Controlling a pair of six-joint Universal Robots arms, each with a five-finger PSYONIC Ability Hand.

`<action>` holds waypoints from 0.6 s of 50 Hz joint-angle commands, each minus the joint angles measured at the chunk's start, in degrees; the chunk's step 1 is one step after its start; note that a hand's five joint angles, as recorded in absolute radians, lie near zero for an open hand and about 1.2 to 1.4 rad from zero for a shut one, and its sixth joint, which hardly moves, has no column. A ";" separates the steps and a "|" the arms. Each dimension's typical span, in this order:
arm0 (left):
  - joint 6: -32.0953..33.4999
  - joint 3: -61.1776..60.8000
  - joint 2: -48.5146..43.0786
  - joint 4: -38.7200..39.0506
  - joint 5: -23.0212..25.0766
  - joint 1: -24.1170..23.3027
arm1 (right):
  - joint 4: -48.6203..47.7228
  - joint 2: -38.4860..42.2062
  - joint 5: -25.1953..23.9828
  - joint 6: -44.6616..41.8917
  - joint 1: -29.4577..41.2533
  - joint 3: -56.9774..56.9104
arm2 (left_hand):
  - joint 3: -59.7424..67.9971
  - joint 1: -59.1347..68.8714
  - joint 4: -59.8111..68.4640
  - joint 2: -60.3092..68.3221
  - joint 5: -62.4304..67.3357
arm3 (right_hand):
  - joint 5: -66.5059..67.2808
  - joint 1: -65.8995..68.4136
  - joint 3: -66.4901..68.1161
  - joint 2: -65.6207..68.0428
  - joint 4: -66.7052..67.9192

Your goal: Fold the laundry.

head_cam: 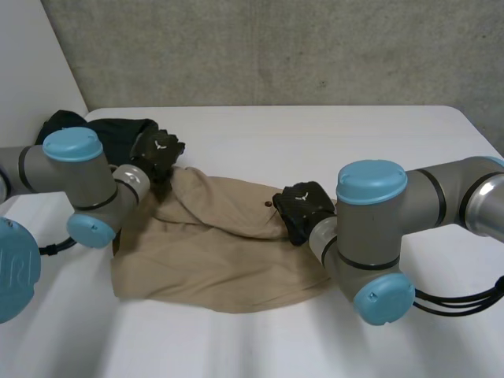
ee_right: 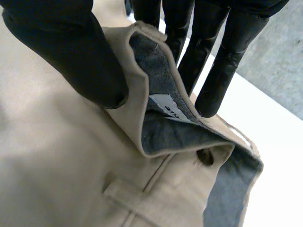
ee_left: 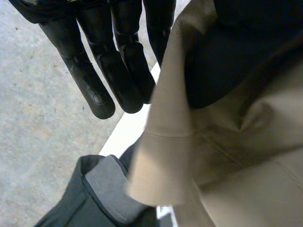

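Observation:
Beige trousers (head_cam: 213, 252) lie crumpled on the white table (head_cam: 331, 134). My left hand (head_cam: 157, 150) is at their far left corner. In the left wrist view its straight fingers (ee_left: 118, 71) and thumb (ee_left: 222, 61) pinch a fold of the beige cloth (ee_left: 165, 142). My right hand (head_cam: 303, 206) is at the right end, on the waistband. In the right wrist view its thumb (ee_right: 71, 52) presses the outside of the waistband (ee_right: 137, 90), and its fingers (ee_right: 222, 66) sit behind the grey lining with a white label (ee_right: 168, 109). A brown button (ee_right: 205, 157) shows by the opening.
A dark garment (head_cam: 110, 130) is heaped at the back left corner of the table, just behind my left hand and touching the trousers; its collar edge (ee_left: 99, 194) lies beneath the held fold. A grey wall stands behind the table.

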 commanded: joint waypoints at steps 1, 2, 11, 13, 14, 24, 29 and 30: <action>-0.64 0.72 4.28 0.25 -2.88 -2.89 | 0.62 -3.83 -0.70 0.15 -0.04 -2.87 | 13.02 14.66 12.45 12.73 14.22 | 15.99 27.09 15.28 14.70 14.63; -0.82 0.28 5.35 0.25 -3.41 -3.16 | 0.79 -5.06 -0.79 0.15 -0.21 -2.87 | 13.02 14.66 12.45 12.73 14.22 | 15.99 27.09 15.28 14.70 14.63; -8.72 -6.31 26.43 0.25 -5.88 -3.86 | 9.66 -23.32 -6.14 -4.94 -7.06 -8.04 | 13.02 14.66 12.45 12.73 14.22 | 15.99 27.09 15.28 14.70 14.63; -11.88 -7.54 32.41 0.17 -6.06 -4.21 | 11.16 -25.54 -7.12 -5.12 -7.59 -9.45 | 13.02 14.66 12.45 12.73 14.22 | 15.99 27.09 15.28 14.70 14.63; -12.85 -7.89 34.43 0.08 -6.06 -4.39 | 11.78 -26.42 -7.38 -5.04 -7.86 -10.16 | 13.02 14.66 12.45 12.73 14.22 | 15.99 27.09 15.28 14.70 14.63; -16.02 -12.55 50.79 -4.57 -6.50 -4.56 | 18.80 -30.29 -7.65 -5.39 -11.46 -15.26 | 13.02 14.66 12.45 12.73 14.22 | 15.99 27.09 15.28 14.70 14.63; -16.55 -15.44 57.10 -12.12 -6.76 -4.74 | 28.81 -34.85 -8.52 -5.13 -12.25 -14.91 | 13.02 14.66 12.45 12.73 14.22 | 15.99 27.09 15.28 14.70 14.63; -16.64 -15.89 58.34 -12.92 -6.76 -4.74 | 29.88 -36.00 -8.61 -5.12 -12.25 -14.82 | 13.02 14.66 12.45 12.73 14.22 | 15.99 27.09 15.28 14.70 14.63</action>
